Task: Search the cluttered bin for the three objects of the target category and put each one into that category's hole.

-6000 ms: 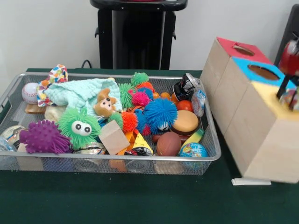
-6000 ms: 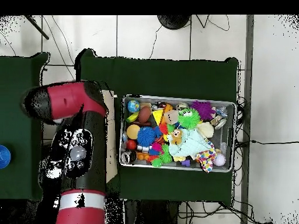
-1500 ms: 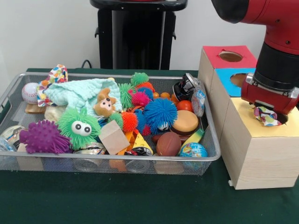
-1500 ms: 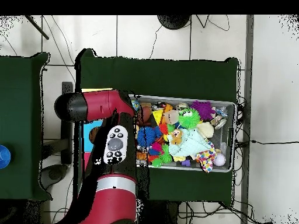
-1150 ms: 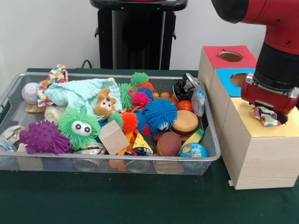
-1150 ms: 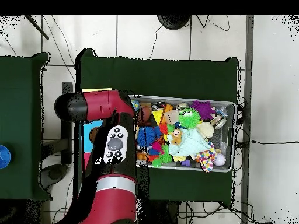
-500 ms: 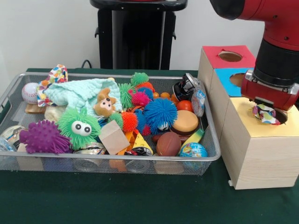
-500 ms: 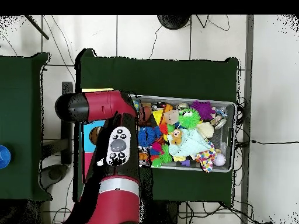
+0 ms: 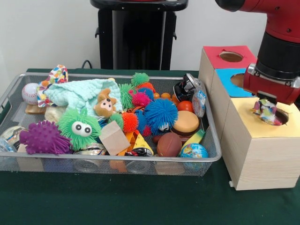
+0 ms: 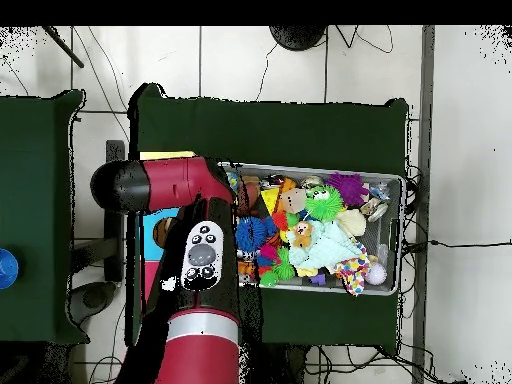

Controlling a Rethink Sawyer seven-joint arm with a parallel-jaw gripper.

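My hand (image 9: 267,108) hangs directly over the hole (image 9: 276,117) in the yellow top of the nearest wooden box (image 9: 262,150), and it is closed on a small dotted cloth piece (image 9: 266,112). The cloth dangles from my fingertips with its lower edge at the hole's rim; I cannot tell whether it touches the yellow surface. In the overhead view my arm (image 10: 195,270) covers the boxes almost wholly, so the hand itself is hidden there.

Beyond the yellow box stand a blue-topped box (image 9: 234,79) and a red-topped box (image 9: 225,58), in one row, each with its own round hole.

Beside the boxes, the bin (image 9: 108,161) rests on the green surface (image 9: 140,201), packed with toys. A second printed cloth piece (image 9: 55,77), marked with coloured dots, lies at the bin's far corner, next to a baseball (image 9: 29,93) and against the mint-green knitted cloth (image 9: 79,93). Also noted in the bin: a green spiky ball with eyes (image 9: 79,127), a purple spiky ball (image 9: 44,138), a blue spiky ball (image 9: 161,115) and a small globe ball (image 9: 193,151).
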